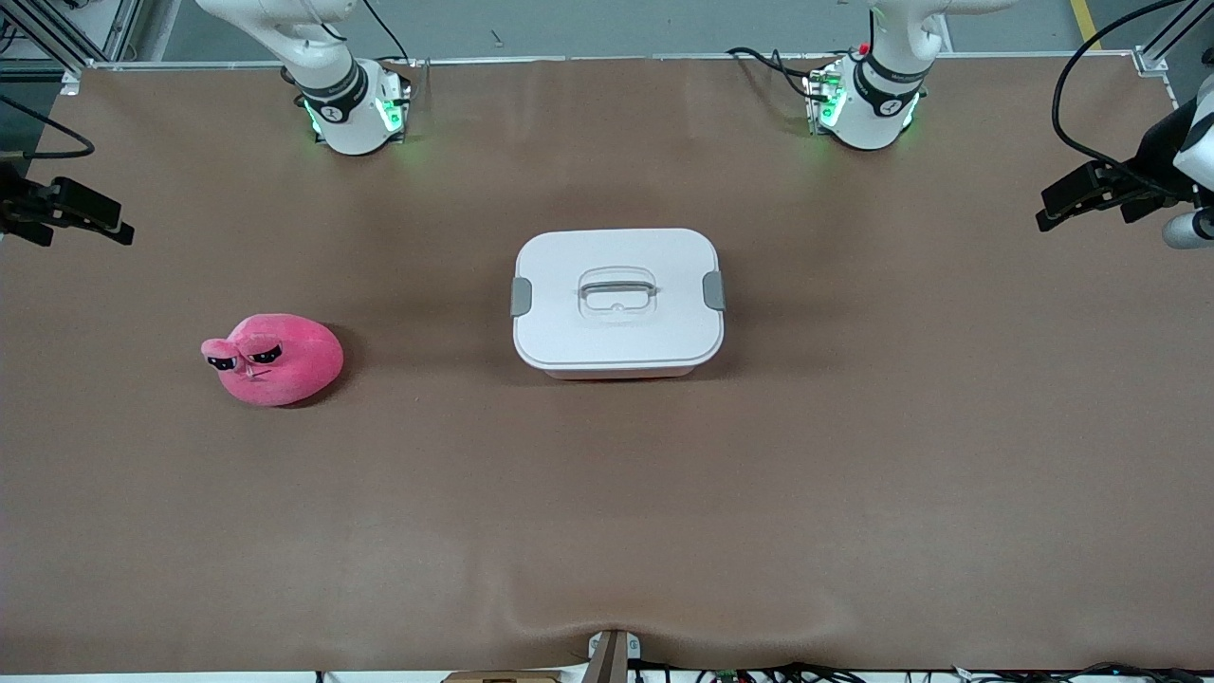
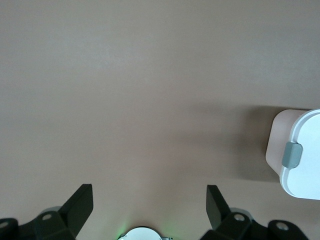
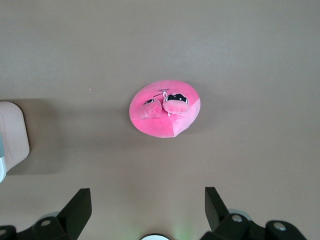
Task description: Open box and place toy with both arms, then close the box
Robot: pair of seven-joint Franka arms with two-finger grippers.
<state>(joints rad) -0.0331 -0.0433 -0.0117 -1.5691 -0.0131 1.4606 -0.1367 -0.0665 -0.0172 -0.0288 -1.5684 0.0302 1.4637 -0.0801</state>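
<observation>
Over the table's edge at the left arm's end, the left gripper (image 2: 149,204) is held high with its fingers spread wide and nothing between them; bare tabletop lies under it, and only one clipped end of the box (image 2: 300,155) is caught in its wrist view. The right gripper (image 3: 148,207) is likewise held up over the right arm's end of the table, fingers spread and empty, with the toy (image 3: 165,107) on the table (image 1: 854,474) below its camera. Both arms appear to be parked clear of the work, so that the box and toy stay unobstructed and each gripper is ready for the thing nearest it; no step of the task looks to have been started.

The box (image 1: 616,302) sits near the middle of the table, closed, its white lid seated flat, with a grey clip (image 1: 521,296) at each short end and a recessed handle (image 1: 617,289) in the top. A sliver of translucent pink tub is seen below the lid's rim.

The toy (image 1: 275,360) rests toward the right arm's end, well apart from the box and slightly nearer the front camera. It is a round, bright pink plush, smaller than the box, with a stubby snout and half-lidded black-and-white eyes. It is judged soft enough to give under a pinch.
</observation>
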